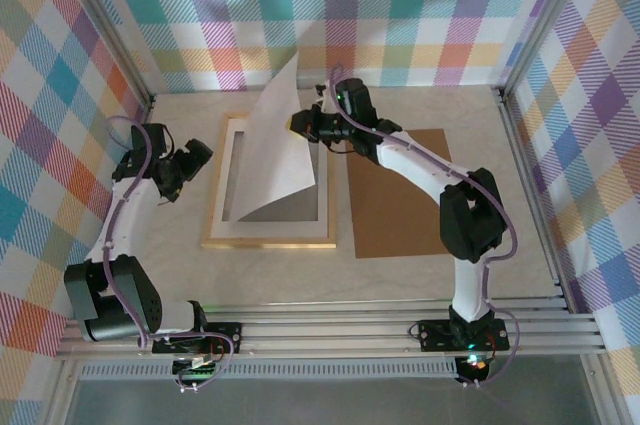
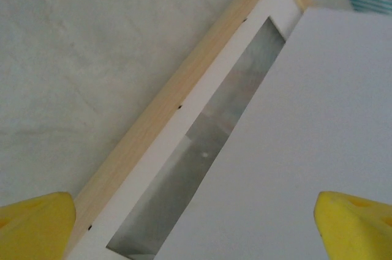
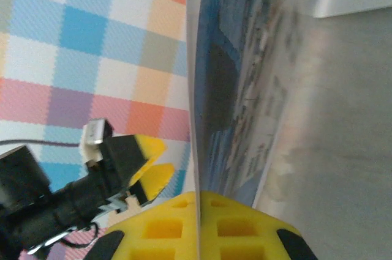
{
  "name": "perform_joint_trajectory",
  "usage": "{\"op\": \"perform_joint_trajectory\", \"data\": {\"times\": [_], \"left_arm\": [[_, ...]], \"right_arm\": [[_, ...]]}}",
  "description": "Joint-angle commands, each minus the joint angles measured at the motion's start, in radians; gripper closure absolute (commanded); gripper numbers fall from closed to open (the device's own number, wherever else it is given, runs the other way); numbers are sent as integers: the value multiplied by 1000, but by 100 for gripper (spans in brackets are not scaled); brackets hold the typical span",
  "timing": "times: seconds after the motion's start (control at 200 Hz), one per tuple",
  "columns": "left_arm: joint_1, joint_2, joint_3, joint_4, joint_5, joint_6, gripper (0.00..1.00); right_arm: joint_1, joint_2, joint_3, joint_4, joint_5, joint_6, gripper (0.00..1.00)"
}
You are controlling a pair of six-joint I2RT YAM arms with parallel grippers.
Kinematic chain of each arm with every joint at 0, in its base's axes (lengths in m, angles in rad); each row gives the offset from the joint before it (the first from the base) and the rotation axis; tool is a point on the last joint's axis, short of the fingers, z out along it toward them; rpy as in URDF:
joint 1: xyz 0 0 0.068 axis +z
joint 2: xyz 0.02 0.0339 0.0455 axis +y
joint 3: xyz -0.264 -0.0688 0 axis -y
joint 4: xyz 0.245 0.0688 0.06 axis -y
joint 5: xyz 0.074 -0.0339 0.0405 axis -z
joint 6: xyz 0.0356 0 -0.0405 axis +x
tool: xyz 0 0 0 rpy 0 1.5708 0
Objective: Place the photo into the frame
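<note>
From above, the frame (image 1: 214,207) lies flat with its long axis running 12 to 6 o'clock, and the brown backing board (image 1: 400,195) lies beside it at 3 o'clock. The photo (image 1: 283,140) stands tilted over the frame's opening, white back up, and its low edge seems to sit along the 9 o'clock side of the opening. The right gripper (image 1: 304,123) pinches the raised 3 o'clock edge, so the opening lies at about 7 o'clock and below it. My judgement is that the sheet must swing down that way to lie flat. The left gripper (image 1: 188,167) waits at 9 o'clock off the frame's left rail, spread and holding nothing. The right arm is therefore the one on the print. In the left wrist view, the left gripper (image 2: 196,229) has its yellow fingertips (image 2: 37,226) wide apart. The wooden rail (image 2: 177,89) and white mat (image 2: 211,82) run from 7 to 1 o'clock, and the photo's blank back (image 2: 306,137) overhangs the clear pane (image 2: 223,116). In the right wrist view, the right gripper (image 3: 197,223) has its jaws pressed together on the photo's edge. The blue printed face (image 3: 239,89) turns toward the pane (image 3: 337,131) at 3 o'clock.
</note>
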Motion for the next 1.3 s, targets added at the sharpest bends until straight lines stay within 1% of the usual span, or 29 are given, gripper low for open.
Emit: {"op": "perform_joint_trajectory", "data": {"times": [0.0,0.13,0.19,0.335,0.425,0.495,0.545,0.67,0.825,0.92,1.125,1.295], "left_arm": [[12,26,38,-51,-3,43,0],[37,31,-22,1,-23,27,0],[57,34,-31,4,1,19,0],[63,15,-25,-12,-53,36,0],[70,-3,-34,-4,-57,27,0],[76,-5,-39,2,-50,20,0],[81,-1,-39,1,-45,19,0],[84,-2,-39,1,-38,19,0],[83,-3,-44,6,-34,19,0],[84,2,-43,7,-24,18,0],[84,7,-45,13,-5,19,0],[84,16,-48,19,14,15,0]], "right_arm": [[26,15,77,50,-49,37,100],[51,83,175,76,-70,74,100],[63,116,214,100,-85,95,100],[85,167,246,117,-85,112,100],[92,171,206,158,-88,125,100],[98,165,170,226,-97,123,100],[104,156,155,219,-87,100,100],[115,124,51,199,-22,49,100],[114,109,-105,232,57,74,100],[112,95,-177,229,132,78,100],[103,64,-284,215,254,91,100],[97,66,-303,211,279,74,100]]}}
